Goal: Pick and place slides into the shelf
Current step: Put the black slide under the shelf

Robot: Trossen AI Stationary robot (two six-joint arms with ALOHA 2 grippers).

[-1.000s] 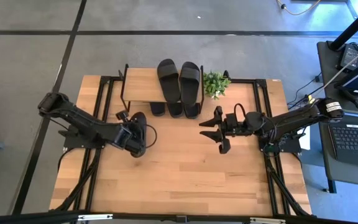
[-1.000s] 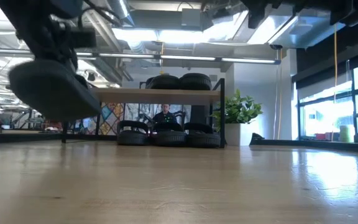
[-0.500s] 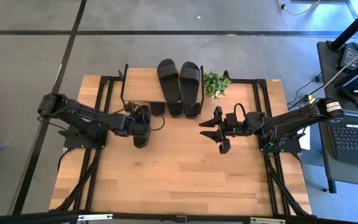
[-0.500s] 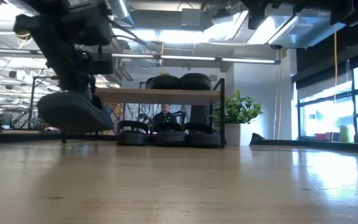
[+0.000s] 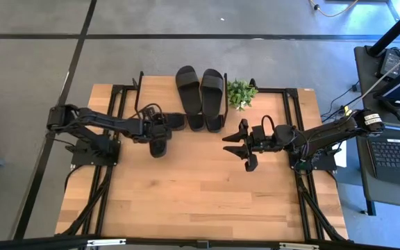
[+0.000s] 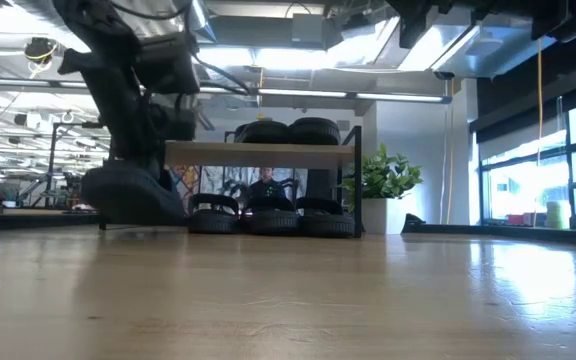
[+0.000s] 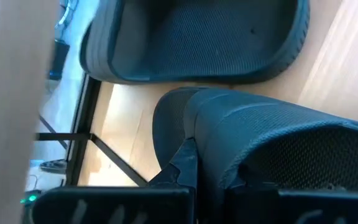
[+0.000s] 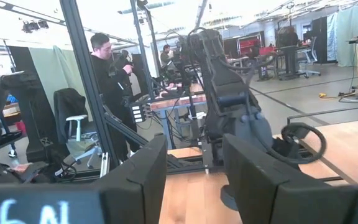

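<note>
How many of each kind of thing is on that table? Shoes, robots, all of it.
Black slides: 6 (2 on the shelf top, 3 beneath it, 1 carried by the left arm)
Shelf: 1
Potted plant: 1
Robot arms: 2
Total: 10

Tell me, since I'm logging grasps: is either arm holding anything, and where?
The left gripper holds a black slide, apparently by its strap, near the shelf. The right gripper holds nothing, jaws open.
</note>
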